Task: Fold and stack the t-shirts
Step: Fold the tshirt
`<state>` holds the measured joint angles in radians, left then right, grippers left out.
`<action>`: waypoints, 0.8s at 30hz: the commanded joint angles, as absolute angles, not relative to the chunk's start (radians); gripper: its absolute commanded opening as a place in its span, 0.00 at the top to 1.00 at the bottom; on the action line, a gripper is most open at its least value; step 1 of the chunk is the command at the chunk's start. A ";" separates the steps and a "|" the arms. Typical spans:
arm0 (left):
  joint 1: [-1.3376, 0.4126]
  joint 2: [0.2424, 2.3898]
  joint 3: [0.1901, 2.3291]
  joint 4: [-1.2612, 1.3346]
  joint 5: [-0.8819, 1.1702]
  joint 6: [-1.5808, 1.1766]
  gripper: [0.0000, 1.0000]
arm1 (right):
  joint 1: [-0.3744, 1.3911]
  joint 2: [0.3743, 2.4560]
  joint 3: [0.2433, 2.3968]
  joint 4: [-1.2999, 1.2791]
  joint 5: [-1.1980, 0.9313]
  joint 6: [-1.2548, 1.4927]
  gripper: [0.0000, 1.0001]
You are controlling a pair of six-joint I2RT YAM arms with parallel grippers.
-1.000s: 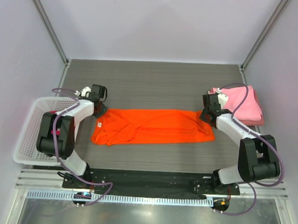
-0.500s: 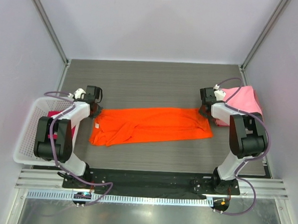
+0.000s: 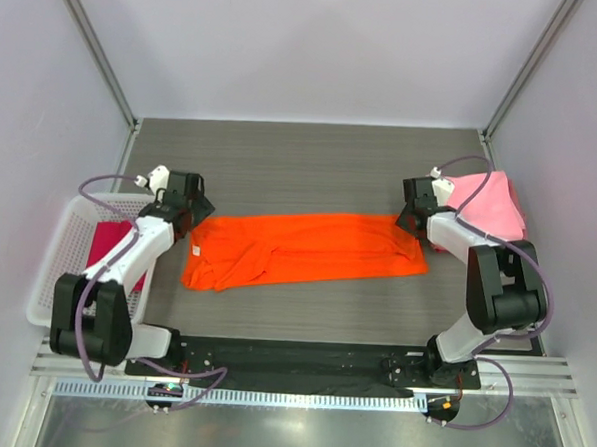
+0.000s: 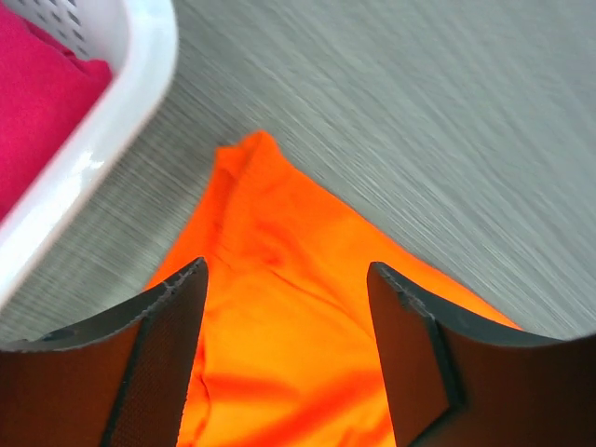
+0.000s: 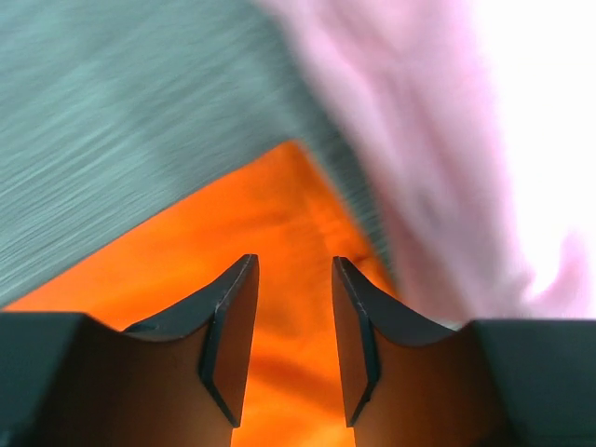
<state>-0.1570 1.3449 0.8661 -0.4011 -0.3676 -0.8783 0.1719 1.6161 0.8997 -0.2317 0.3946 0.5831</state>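
Folding step: the orange t-shirt [image 3: 307,249] lies as a long flat band across the middle of the table [image 3: 312,164]. I judge it is already narrowed along its length, and that the fold across it comes now.
Left gripper [image 4: 287,270]: it hovers over the far left corner of the orange shirt. Its jaws stand wide apart with nothing between them.
Right gripper [image 5: 293,263]: it hovers over the far right corner. Its jaws are apart by a smaller gap and also hold nothing.
Pink t-shirts [image 3: 490,204]: a folded pile at the right edge of the table, just beside the right end of the orange shirt.
Magenta t-shirt [image 3: 105,248]: it is inside the white basket [image 3: 56,271] at the left, so I think its turn is later.
Next move: each gripper should go down on its own corner and close on the orange cloth. Then one end can be carried over the other.
Risk: the right jaws are very near the pink cloth and could catch it together with the orange.
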 commanded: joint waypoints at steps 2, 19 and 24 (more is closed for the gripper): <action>-0.216 1.215 0.810 -0.425 -0.357 -0.873 0.28 | 0.253 1.500 0.893 -0.183 0.403 0.540 0.56; -0.417 0.874 0.454 -0.503 -0.317 -1.210 0.15 | 0.383 1.630 0.923 -0.279 0.319 0.509 0.50; -0.417 0.995 0.448 -0.405 -0.331 -1.220 0.11 | 0.393 1.713 0.963 -0.310 0.301 0.511 0.50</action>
